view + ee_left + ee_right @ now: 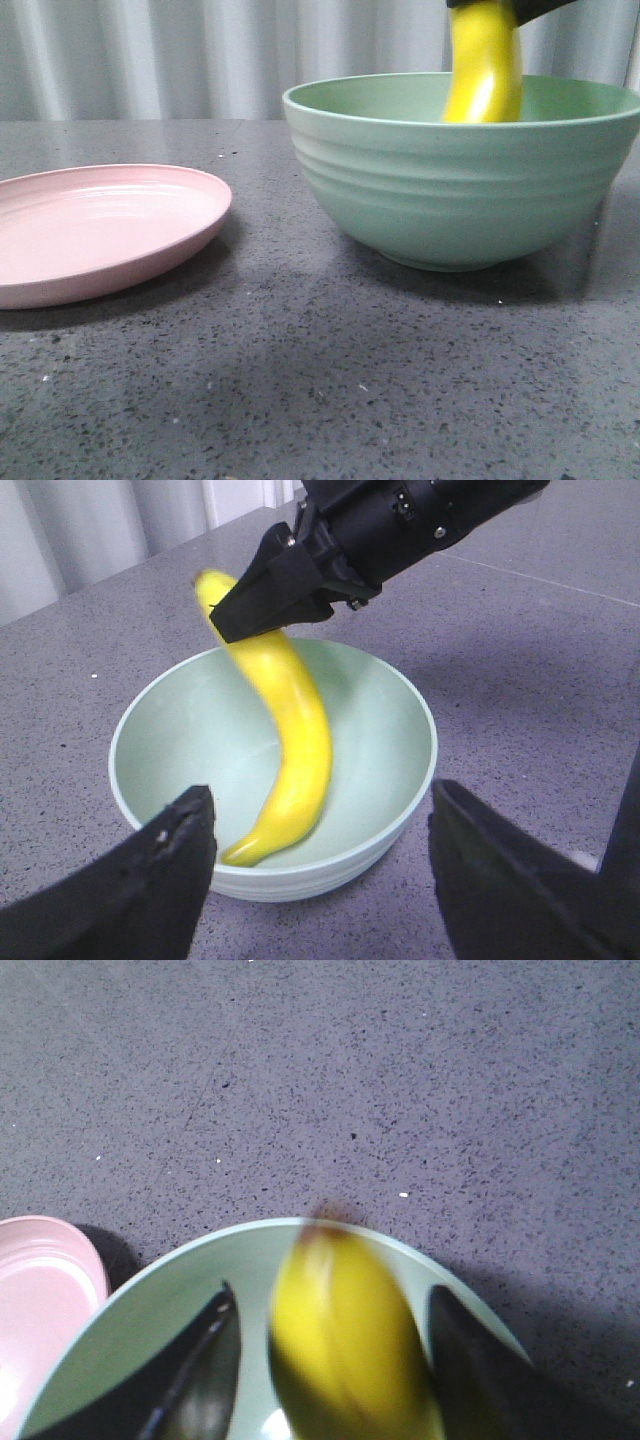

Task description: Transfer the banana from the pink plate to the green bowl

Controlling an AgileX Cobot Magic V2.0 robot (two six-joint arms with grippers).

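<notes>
The yellow banana (pixel 485 70) hangs upright and motion-blurred over the green bowl (pixel 450 190). In the left wrist view the banana (pixel 295 750) has its lower tip on the inner wall of the bowl (pixel 170 730). My right gripper (pixel 332 1295) is above the bowl, its fingers spread on either side of the banana (pixel 345 1350) with gaps showing. It also shows in the left wrist view (pixel 270 595). My left gripper (pixel 320 795) is open and empty, beside the bowl. The pink plate (pixel 90 230) lies empty to the left.
The grey speckled table (pixel 320 380) runs in front of the plate and bowl. A pale curtain (pixel 150 50) hangs behind. The plate's edge (pixel 35 1290) shows close to the bowl's rim (pixel 150 1300) in the right wrist view.
</notes>
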